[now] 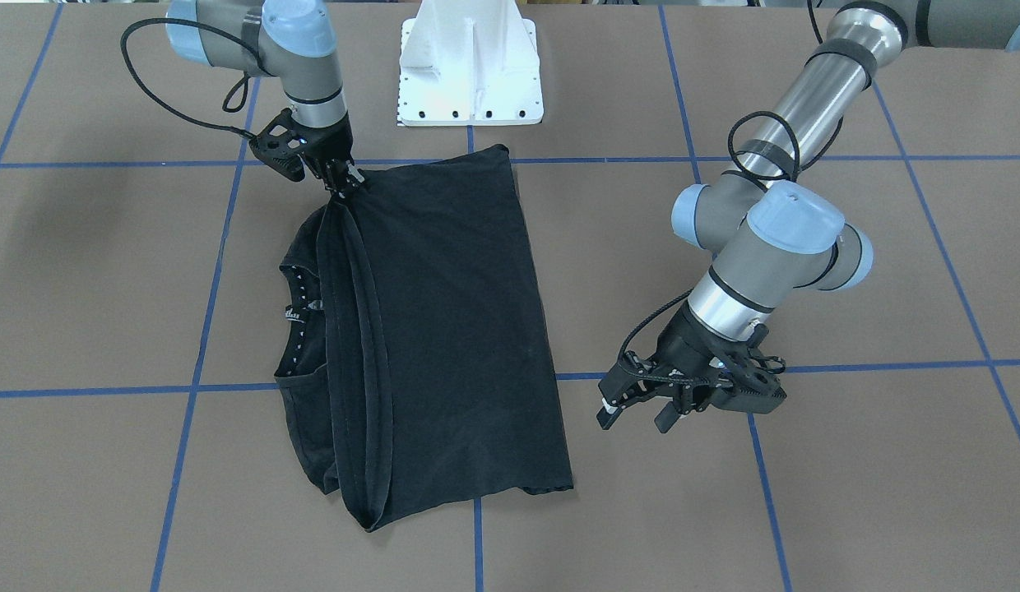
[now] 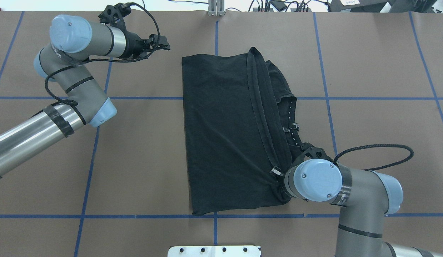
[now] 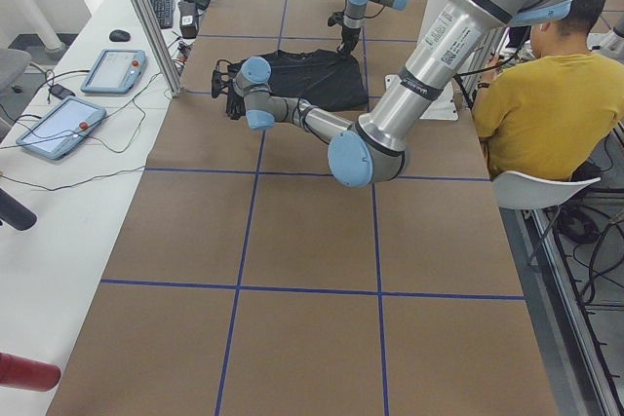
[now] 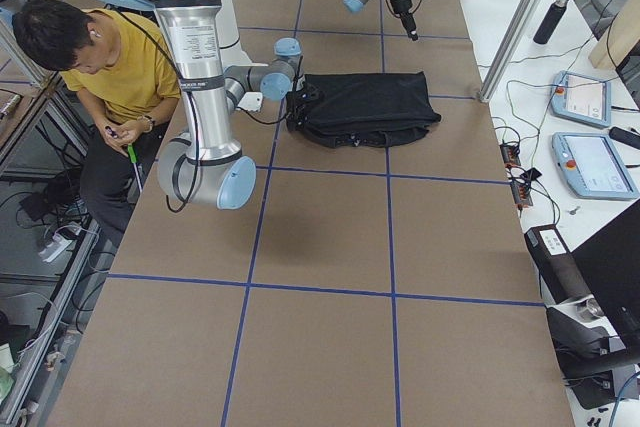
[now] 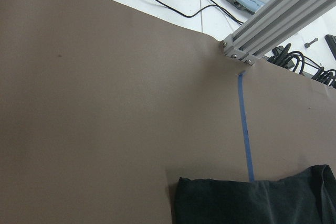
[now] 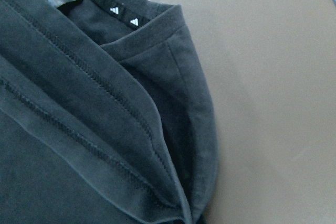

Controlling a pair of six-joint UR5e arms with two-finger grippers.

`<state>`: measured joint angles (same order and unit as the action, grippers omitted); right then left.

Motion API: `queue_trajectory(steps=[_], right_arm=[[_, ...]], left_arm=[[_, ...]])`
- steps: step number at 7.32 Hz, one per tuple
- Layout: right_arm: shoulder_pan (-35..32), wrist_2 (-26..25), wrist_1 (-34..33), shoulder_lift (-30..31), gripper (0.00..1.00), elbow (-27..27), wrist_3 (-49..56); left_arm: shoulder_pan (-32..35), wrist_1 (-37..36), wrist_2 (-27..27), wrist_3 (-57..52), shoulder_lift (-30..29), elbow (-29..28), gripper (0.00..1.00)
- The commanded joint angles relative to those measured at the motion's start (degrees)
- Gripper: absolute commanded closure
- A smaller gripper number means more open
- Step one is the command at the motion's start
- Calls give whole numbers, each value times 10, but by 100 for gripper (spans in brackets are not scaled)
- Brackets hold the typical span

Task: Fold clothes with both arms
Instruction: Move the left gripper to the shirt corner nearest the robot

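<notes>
The black T-shirt (image 1: 452, 329) lies folded on the brown table, plain side up, and its chest graphic is hidden. The collar with small white marks (image 1: 300, 308) shows at one side. My right gripper (image 1: 345, 181) is shut on the bunched hem at the shirt's corner nearest the robot; the overhead view shows it (image 2: 276, 172) partly under the wrist. The right wrist view shows the hem folds and collar (image 6: 131, 22) close up. My left gripper (image 1: 637, 415) is open and empty, hovering beside the shirt's far corner, apart from it (image 2: 166, 42). The left wrist view shows that shirt corner (image 5: 252, 203).
The white pedestal base (image 1: 469, 74) stands at the robot's side of the table. An aluminium post (image 5: 273, 19), cables and tablets (image 4: 580, 97) are at the far edge. An operator in yellow (image 3: 546, 104) sits beside the robot. Blue tape lines (image 2: 135, 97) grid the table.
</notes>
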<state>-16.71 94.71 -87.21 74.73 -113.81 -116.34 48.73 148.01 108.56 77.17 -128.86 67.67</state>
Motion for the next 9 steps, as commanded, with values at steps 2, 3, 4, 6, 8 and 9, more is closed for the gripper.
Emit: queue_trajectory(steps=[2, 3, 4, 6, 8, 9], right_arm=[[-1, 18, -2, 2, 100, -18, -4], [-1, 24, -2, 3, 100, -21, -4], [-1, 26, -2, 4, 100, -20, -3], [-5, 51, -1, 4, 100, -27, -2], [-13, 72, 3, 5, 100, -27, 1], [-13, 72, 3, 5, 100, -27, 1]], left_arm=[[-2, -1, 6, 61, 89, 122, 0], [-29, -1, 5, 139, 132, 197, 0], [-79, -1, -1, 204, 171, 261, 0], [-151, -6, -22, 314, 229, 348, 0], [-227, -87, -57, 360, 250, 400, 0], [-264, -99, -80, 375, 251, 401, 0]])
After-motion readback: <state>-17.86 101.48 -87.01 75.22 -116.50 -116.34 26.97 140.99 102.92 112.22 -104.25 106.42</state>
